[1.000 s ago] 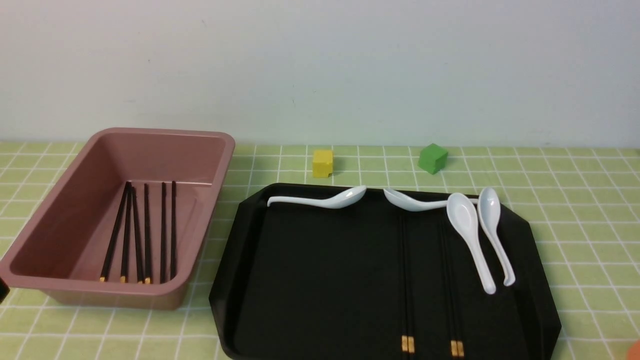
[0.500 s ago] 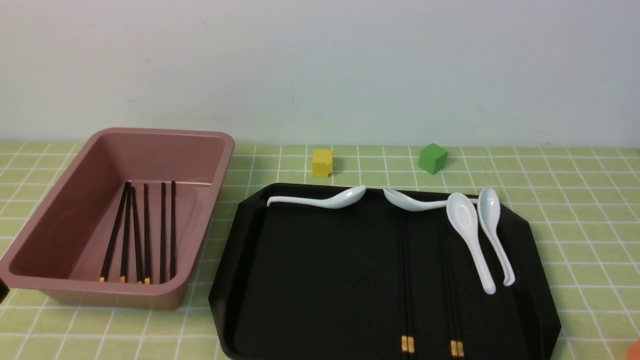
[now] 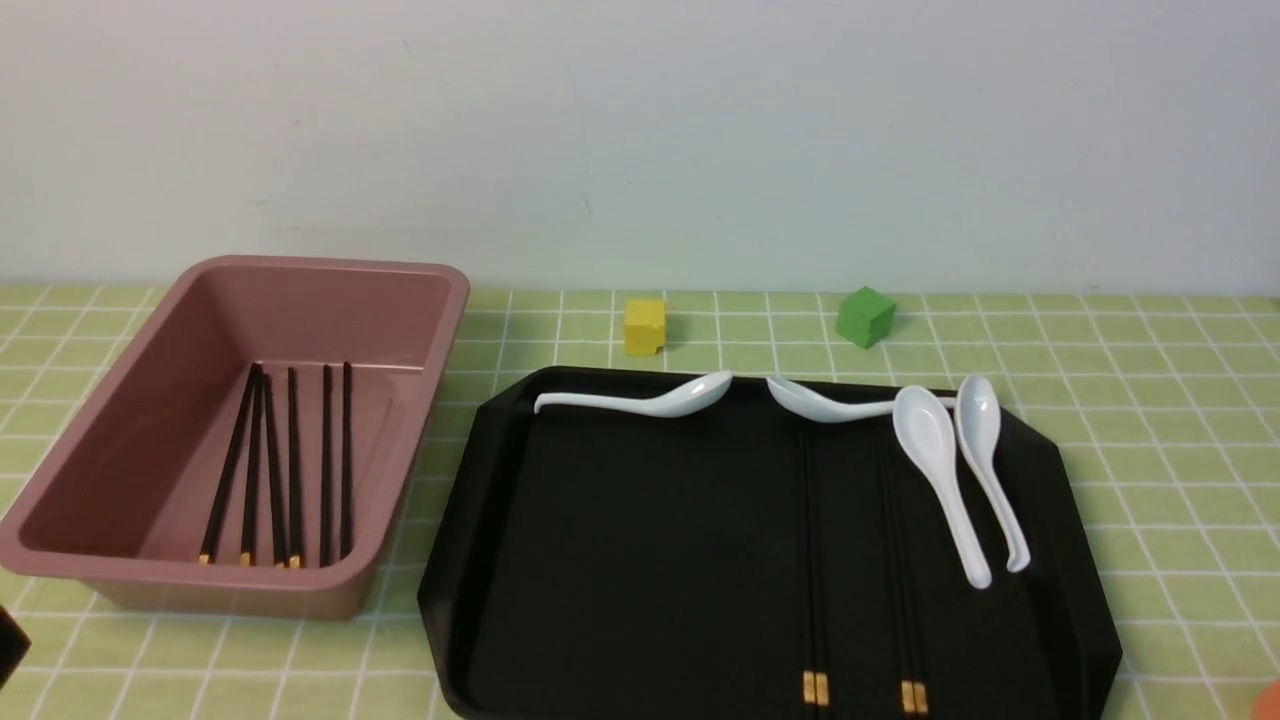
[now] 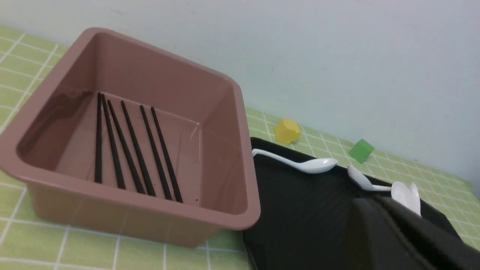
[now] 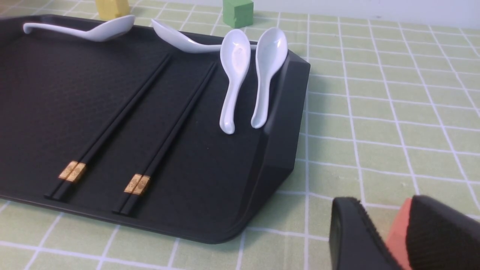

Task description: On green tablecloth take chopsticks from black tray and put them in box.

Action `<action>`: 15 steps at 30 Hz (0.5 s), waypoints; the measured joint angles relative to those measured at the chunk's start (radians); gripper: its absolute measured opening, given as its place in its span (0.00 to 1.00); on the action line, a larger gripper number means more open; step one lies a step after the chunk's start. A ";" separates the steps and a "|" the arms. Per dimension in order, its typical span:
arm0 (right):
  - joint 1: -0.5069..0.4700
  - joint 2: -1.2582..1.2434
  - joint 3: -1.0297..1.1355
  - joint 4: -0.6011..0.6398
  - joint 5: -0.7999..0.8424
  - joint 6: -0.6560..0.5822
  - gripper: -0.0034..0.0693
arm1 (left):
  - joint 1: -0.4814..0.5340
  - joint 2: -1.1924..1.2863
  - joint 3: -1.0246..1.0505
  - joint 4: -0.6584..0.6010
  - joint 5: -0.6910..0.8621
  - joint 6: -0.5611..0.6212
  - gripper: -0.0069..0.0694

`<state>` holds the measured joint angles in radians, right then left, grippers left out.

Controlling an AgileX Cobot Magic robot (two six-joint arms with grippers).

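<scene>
The black tray (image 3: 462, 560) lies on the green tablecloth (image 3: 1150, 430). Two pairs of chopsticks (image 3: 812, 560) lie side by side in its right half, gold ends toward me, and also show in the right wrist view (image 5: 112, 127). The pink box (image 3: 440, 300) at the left holds several more chopsticks (image 3: 290, 460), also seen in the left wrist view (image 4: 135, 150). My left gripper (image 4: 375, 204) is shut and empty, high in front of the box. My right gripper (image 5: 386, 213) is open and empty over the cloth, off the tray's near right corner.
Several white soup spoons (image 3: 935, 470) lie along the tray's far edge and right side. A yellow cube (image 3: 645, 326) and a green cube (image 3: 865, 316) stand on the cloth behind the tray, near the wall.
The dark tip of my left gripper at the front view's bottom left edge has dropped lower and nearer. Chopsticks, spoons, tray and box have not moved.
</scene>
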<state>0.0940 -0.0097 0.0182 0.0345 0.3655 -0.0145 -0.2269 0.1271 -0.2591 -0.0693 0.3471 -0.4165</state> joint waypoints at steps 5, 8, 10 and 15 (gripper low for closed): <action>0.000 0.000 0.000 -0.001 0.000 0.000 0.38 | 0.026 -0.096 0.095 0.000 0.001 0.001 0.12; 0.000 0.000 0.000 -0.001 0.000 0.000 0.38 | 0.091 -0.134 0.172 0.000 0.001 0.001 0.12; 0.000 0.000 0.000 -0.001 0.000 0.000 0.38 | 0.130 -0.137 0.214 0.000 0.004 0.001 0.12; 0.000 0.000 0.000 -0.001 0.000 0.000 0.38 | 0.185 -0.139 0.287 0.000 0.041 0.002 0.13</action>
<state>0.0940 -0.0097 0.0182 0.0335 0.3655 -0.0145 -0.0415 -0.0114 0.0280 -0.0693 0.3883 -0.4147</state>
